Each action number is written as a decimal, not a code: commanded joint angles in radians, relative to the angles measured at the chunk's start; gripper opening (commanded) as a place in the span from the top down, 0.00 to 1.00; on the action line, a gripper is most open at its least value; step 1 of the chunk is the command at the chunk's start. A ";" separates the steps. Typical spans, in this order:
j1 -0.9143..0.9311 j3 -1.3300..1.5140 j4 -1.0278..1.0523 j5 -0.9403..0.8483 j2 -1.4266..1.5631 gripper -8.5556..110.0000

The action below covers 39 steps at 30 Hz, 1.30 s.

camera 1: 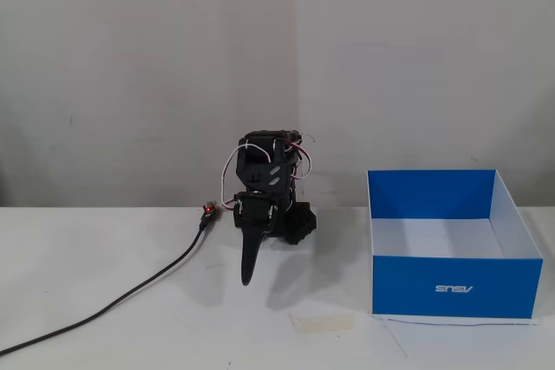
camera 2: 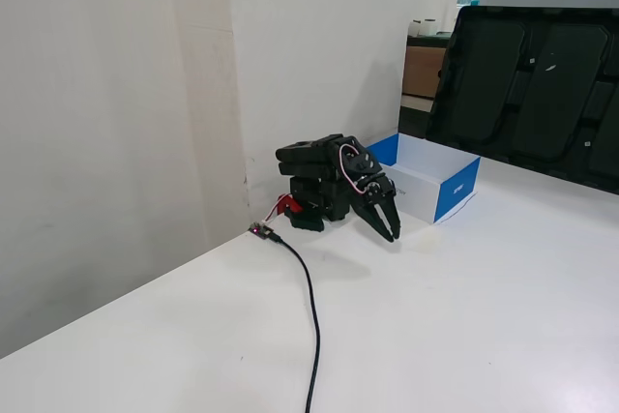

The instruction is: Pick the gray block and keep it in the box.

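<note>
The large rectangular blue cardboard box (camera 1: 451,286) sits open-topped on the white table (camera 1: 130,335), to the right of the arm in one fixed view. Its outer front wall and inside back wall are a bright, even blue, the inside side walls and floor plain white, and a small white logo is printed on the side facing that camera, reading upside down from there. Its edges look crisp and square. From that front-on view, the inside of the box shows only bare blue and white card. In the other fixed view the same box (camera 2: 455,191) lies beyond the arm, near the wall, with one blue side turned toward the room.

The small gray block is not visible in either fixed view, neither on the table nor in the visible part of the box.

The black folded robot arm (camera 1: 264,188) crouches against the wall, its gripper (camera 1: 247,275) pointing down at the tabletop. In the side view the gripper (camera 2: 388,229) has its two dark fingers slightly parted and nothing between them.

A black cable (camera 2: 311,307) runs across the table from the arm's base.

A small pale strip of tape (camera 1: 323,323) lies flat just in front of the box's left corner.
</note>
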 commanded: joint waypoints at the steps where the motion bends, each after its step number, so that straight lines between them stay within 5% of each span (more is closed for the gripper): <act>1: 0.021 0.006 0.026 0.009 0.123 0.93; 39: 0.023 0.006 0.026 0.009 0.123 0.93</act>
